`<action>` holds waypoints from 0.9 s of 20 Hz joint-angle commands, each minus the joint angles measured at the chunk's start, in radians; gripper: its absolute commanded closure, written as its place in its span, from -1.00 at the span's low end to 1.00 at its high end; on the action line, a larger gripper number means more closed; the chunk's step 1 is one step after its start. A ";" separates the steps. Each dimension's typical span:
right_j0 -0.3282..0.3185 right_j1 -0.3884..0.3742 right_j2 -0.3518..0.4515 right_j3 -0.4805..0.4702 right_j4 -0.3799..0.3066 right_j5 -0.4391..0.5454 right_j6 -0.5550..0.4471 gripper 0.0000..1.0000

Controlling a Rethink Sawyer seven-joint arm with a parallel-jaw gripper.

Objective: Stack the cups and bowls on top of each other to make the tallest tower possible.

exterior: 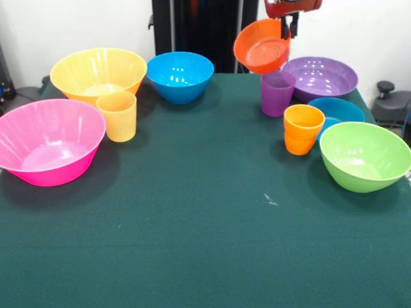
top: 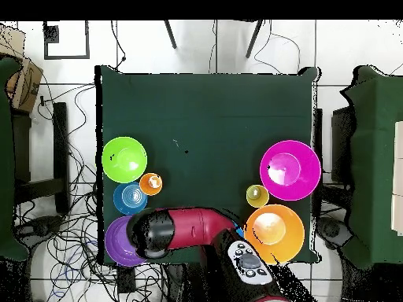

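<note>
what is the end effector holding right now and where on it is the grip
The end effector holds the small red-orange bowl by its upper rim, lifted and tilted in the air above the purple cup.

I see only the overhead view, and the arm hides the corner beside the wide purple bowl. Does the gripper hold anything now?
Observer: Yes. In the front view the gripper is shut on the rim of the small red-orange bowl, which is clear of the table.
Operator: How does the bowl hang?
Observer: Tilted, with its opening turned toward the front camera.
Operator: What is under it?
Observer: The purple cup, upright beside the wide purple bowl. I cannot tell whether the bowl touches the cup.
</note>
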 commanded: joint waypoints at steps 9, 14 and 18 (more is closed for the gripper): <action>-0.101 0.097 0.110 -0.157 -0.135 0.068 -0.156 1.00; -0.106 0.122 0.136 -0.215 -0.151 0.135 -0.160 1.00; -0.120 0.144 0.158 -0.233 -0.172 0.119 -0.167 1.00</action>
